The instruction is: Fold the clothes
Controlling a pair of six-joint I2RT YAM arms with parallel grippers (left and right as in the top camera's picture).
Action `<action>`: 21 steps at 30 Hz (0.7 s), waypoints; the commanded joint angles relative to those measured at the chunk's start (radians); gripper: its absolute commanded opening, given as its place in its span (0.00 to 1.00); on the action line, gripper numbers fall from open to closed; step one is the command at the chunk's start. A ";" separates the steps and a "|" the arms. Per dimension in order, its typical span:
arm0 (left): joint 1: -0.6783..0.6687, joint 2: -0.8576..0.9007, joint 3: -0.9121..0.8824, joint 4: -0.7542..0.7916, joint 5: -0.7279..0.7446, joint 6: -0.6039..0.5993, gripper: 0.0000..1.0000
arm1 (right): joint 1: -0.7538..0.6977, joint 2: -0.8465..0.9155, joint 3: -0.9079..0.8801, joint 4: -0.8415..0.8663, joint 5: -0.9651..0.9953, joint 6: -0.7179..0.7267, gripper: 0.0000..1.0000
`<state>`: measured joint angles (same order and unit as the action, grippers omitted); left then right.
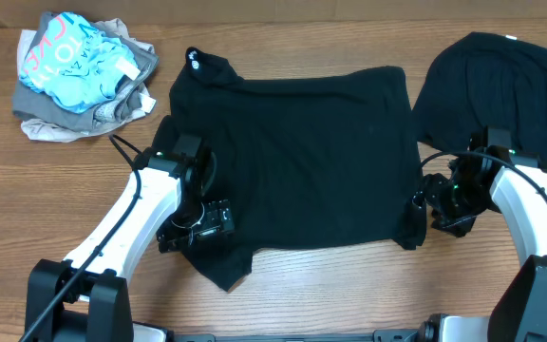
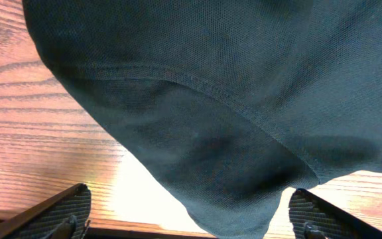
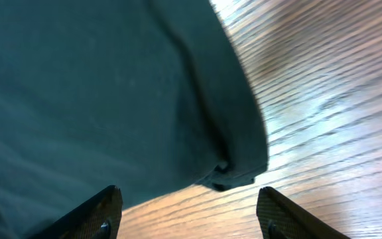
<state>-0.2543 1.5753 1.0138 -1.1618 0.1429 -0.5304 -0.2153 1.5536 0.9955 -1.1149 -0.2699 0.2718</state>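
Your black shirt (image 1: 292,161) lies spread flat across the middle of the table (image 1: 330,294). Its collar is at the far left with a small white mark (image 1: 194,59) on it, and one sleeve (image 1: 221,266) trails toward the near edge. Your left gripper (image 2: 190,194) sits right over that sleeve: its fingers (image 2: 68,209) stand wide apart with the stitched hem between them, and nothing is pinched. On the other side, your right gripper (image 3: 190,192) is at the shirt's near right corner. Its jaws are spread too, with the folded hem corner just ahead of the gap. A second black shirt (image 1: 501,85) sits rumpled at the far right, just beside the spread one. The bundle (image 1: 79,71) is off in the far left corner, light-blue print on top of grey and beige.
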 commanded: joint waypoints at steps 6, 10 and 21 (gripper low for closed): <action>-0.035 -0.042 -0.079 -0.053 0.055 -0.024 0.93 | 0.019 0.003 0.027 -0.001 -0.046 -0.040 0.70; -0.054 -0.077 -0.146 -0.022 0.085 -0.026 0.88 | 0.019 0.003 0.027 0.006 -0.046 -0.040 0.70; -0.384 -0.147 -0.157 0.006 -0.039 0.009 0.77 | 0.019 0.003 0.027 0.024 -0.047 -0.040 0.70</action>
<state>-0.5140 1.4422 0.8627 -1.1702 0.1761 -0.5407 -0.2005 1.5536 0.9958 -1.0927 -0.3099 0.2382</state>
